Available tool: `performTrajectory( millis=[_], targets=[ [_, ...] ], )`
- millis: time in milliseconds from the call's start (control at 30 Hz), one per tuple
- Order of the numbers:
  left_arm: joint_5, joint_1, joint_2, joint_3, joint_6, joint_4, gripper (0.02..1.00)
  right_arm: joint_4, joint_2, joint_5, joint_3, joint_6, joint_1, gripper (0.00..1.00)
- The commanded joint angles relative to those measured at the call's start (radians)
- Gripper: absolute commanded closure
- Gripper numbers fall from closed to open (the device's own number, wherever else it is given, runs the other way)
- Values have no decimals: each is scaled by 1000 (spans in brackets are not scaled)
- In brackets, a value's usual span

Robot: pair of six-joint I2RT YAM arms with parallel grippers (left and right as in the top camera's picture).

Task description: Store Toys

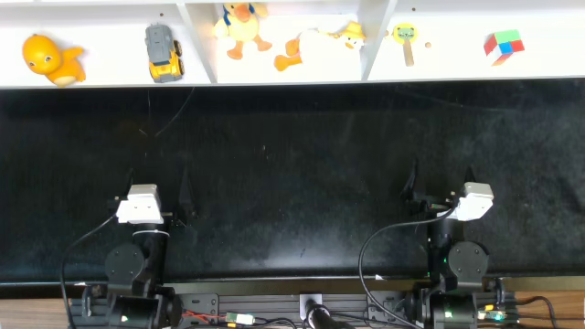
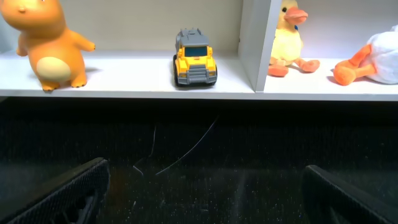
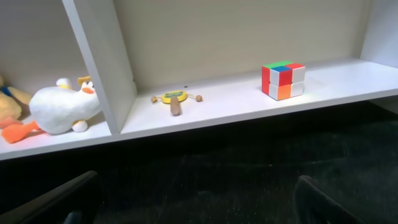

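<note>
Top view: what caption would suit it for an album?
Two robot arms on a black fabric mat face a white compartmented shelf holding six toys.

A black, faintly scratched mat (image 1: 292, 174) covers the worktop. Along its far edge runs a low white shelf (image 1: 110, 66), split into compartments by upright white dividers (image 1: 199, 37) and backed by a plain beige panel (image 3: 217, 37). The shelf is evenly lit. A wood-toned strip (image 1: 23, 311) borders the near side.

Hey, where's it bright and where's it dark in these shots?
Top view: shelf glares white, mat nearly black. Left wrist view: truck evenly lit, mat dim. Right wrist view: cube bright, mat in shade.
</note>
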Motion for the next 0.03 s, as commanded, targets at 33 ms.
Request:
performTrajectory(
  millis=[33],
  targets=[
    [2,0,-9,-2,22,-1,20,7,-8,-7,-14,7,-2,7]
  ],
)
